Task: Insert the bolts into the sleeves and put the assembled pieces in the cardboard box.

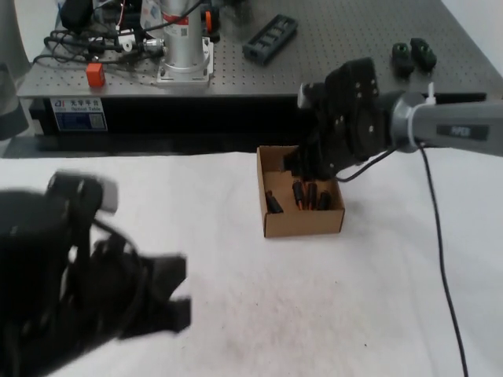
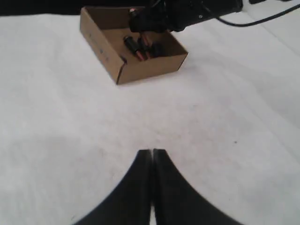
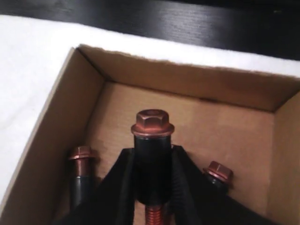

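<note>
The open cardboard box (image 1: 302,221) stands on the white cloth, right of centre. My right gripper (image 3: 152,159) hangs over the box, shut on an assembled piece (image 3: 151,145), a copper-headed bolt in a black sleeve held upright. Other assembled pieces (image 1: 310,195) lie inside the box, one on each side of the held piece (image 3: 80,171) (image 3: 218,172). My left gripper (image 2: 152,153) is shut with nothing in it, high over bare cloth well in front of the box (image 2: 150,68). The left arm (image 1: 86,283) fills the near left corner. The right gripper (image 2: 159,21) appears dark over the box's far side.
Behind the cloth runs a perforated metal bench with a silver post (image 1: 185,47), an orange block (image 1: 95,75), a black tray (image 1: 269,38) and two small black parts (image 1: 413,53). The right arm's cable (image 1: 440,259) trails over the cloth at the right.
</note>
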